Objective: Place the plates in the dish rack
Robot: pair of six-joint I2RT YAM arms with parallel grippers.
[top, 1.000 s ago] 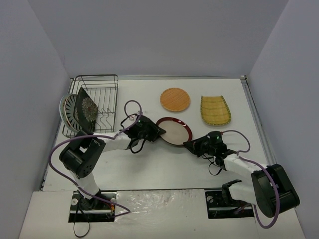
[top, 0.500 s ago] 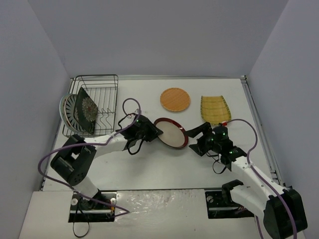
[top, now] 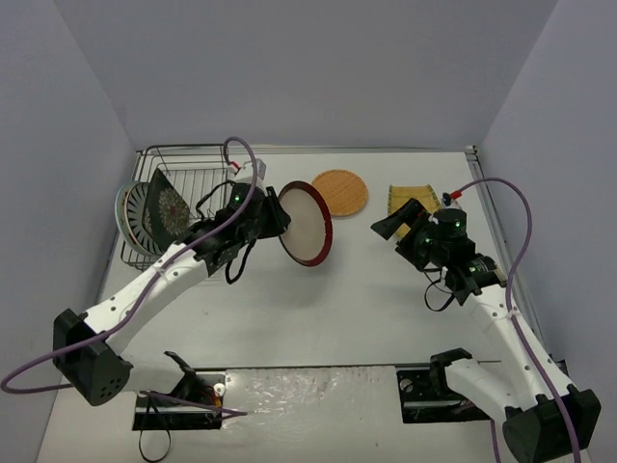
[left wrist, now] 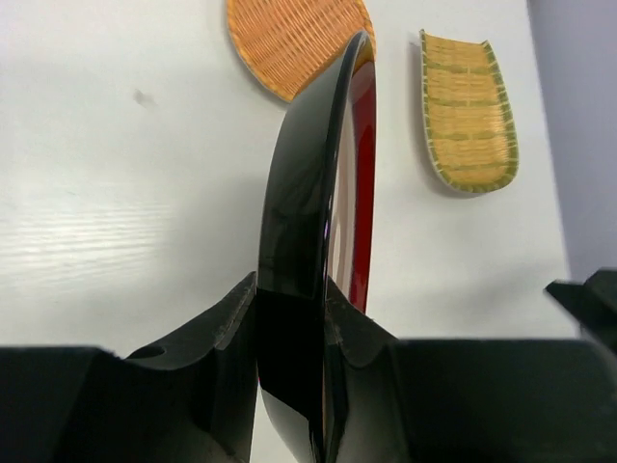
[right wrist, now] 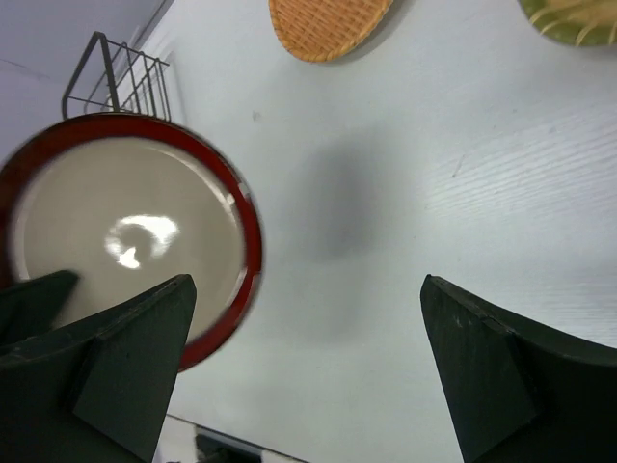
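Dish rack (top: 190, 172) at ten o'clock held upright plates (top: 166, 212), my left gripper (top: 271, 218) clamped red-rimmed plate (top: 307, 222) on edge beside it, my right gripper (top: 396, 221) gaped empty, orange plate (top: 339, 191) at twelve, white table (top: 337, 299), grey walls (top: 289, 68)

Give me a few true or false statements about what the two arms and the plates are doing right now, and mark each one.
1. The left tool grips the red-rimmed plate by its edge, with the plate turned on edge. True.
2. The right tool is shut on the yellow-green plate. False: it is open and empty, and that plate lies on the table.
3. The orange plate stands in the dish rack. False: it lies flat on the table, outside the rack.
4. Several plates stand at the left side of the dish rack. True.
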